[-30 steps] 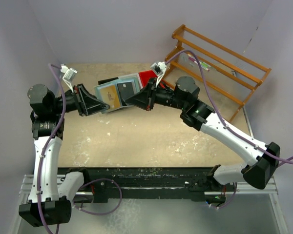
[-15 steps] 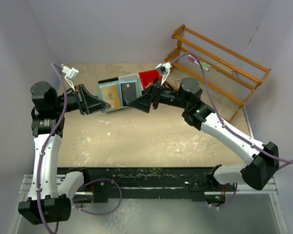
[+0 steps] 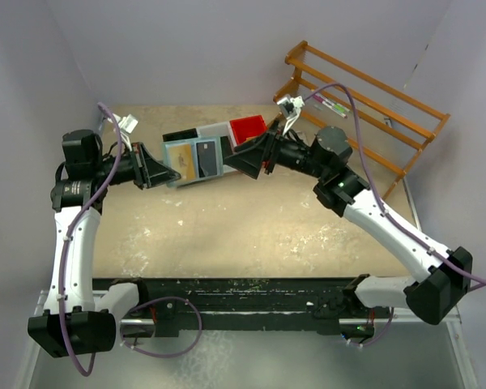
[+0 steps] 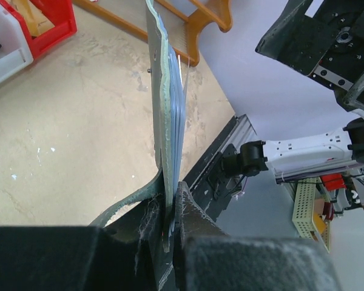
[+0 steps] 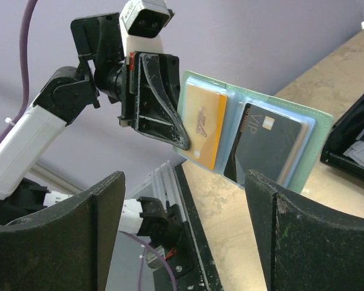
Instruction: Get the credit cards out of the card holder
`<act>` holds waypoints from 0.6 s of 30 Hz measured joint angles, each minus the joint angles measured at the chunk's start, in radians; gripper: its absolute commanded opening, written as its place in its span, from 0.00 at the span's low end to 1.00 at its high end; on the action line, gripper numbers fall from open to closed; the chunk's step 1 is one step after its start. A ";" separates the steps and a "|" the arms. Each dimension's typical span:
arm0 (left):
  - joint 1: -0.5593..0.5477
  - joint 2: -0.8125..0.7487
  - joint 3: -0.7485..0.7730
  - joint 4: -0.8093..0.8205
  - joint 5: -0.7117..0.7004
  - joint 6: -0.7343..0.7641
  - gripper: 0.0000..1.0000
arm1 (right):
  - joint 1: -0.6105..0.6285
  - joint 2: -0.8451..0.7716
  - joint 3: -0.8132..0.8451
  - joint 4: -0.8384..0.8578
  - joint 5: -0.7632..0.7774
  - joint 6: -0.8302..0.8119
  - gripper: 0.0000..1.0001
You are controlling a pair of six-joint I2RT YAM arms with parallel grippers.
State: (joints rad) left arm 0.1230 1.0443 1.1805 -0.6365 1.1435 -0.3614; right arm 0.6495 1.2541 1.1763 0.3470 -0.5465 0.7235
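The left gripper is closed tight on the left end of the card holder, pinching the mint-green cover and its clear pages between both fingers. It holds the holder off the table, in front of the black bin and the white bin. The holder is spread open. Its long axis runs left to right between the two grippers, and its free end points at the right gripper. The inside face is turned up and toward the right wrist camera; from the left wrist it shows edge-on.

Two credit cards sit in the pockets: an orange card nearest the left gripper and a dark card beside it, both lying crosswise to the holder's length.

The right gripper's fingers stand wide apart and hold nothing, just beside the holder's free end.
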 measured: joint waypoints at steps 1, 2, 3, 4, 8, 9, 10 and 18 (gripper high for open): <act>0.000 0.001 0.000 -0.012 -0.005 0.010 0.03 | 0.007 0.013 0.004 0.008 -0.007 0.005 0.76; 0.000 0.002 0.000 -0.018 -0.006 0.015 0.03 | 0.013 0.025 0.008 0.013 -0.014 0.010 0.73; 0.000 0.002 0.000 -0.023 -0.004 0.019 0.04 | 0.023 0.043 0.013 0.020 -0.025 0.017 0.71; 0.000 0.003 0.000 -0.026 0.003 0.023 0.05 | 0.035 0.066 0.020 0.033 -0.037 0.025 0.70; 0.000 0.011 0.000 -0.023 0.072 0.023 0.06 | 0.076 0.161 0.026 0.082 -0.099 0.063 0.66; 0.000 0.013 0.000 -0.023 0.096 0.023 0.06 | 0.084 0.187 0.026 0.093 -0.113 0.076 0.65; 0.000 0.014 0.000 -0.023 0.112 0.022 0.06 | 0.087 0.203 0.026 0.101 -0.129 0.085 0.64; 0.001 0.022 0.000 -0.008 0.207 0.003 0.06 | 0.091 0.245 0.026 0.193 -0.208 0.150 0.59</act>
State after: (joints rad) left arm 0.1238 1.0664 1.1805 -0.6441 1.3502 -0.3584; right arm 0.7406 1.4990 1.2026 0.5396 -0.7544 0.8730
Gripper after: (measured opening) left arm 0.103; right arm 0.599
